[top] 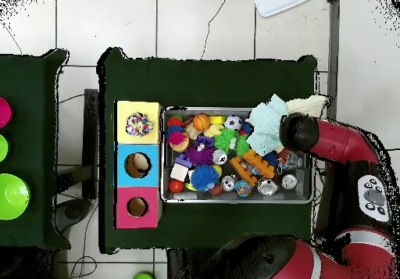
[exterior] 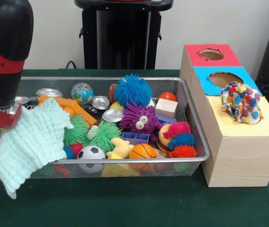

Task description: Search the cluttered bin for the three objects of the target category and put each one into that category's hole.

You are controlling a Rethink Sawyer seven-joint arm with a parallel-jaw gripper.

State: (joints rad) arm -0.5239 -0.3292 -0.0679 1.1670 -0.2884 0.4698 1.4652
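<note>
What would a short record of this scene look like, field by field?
Basket: silver wire mesh bin packed with toys, balls and cans
Mint cloth: hanging over the bin's corner below the arm
Cream cloth: beside the mint one, at the bin's end
Spotted cloth: bunched in the yellow-topped hole, not fully through
Blue-topped hole: open
Red-topped hole: open
Pincer: down at the cloths, state unclear
</note>
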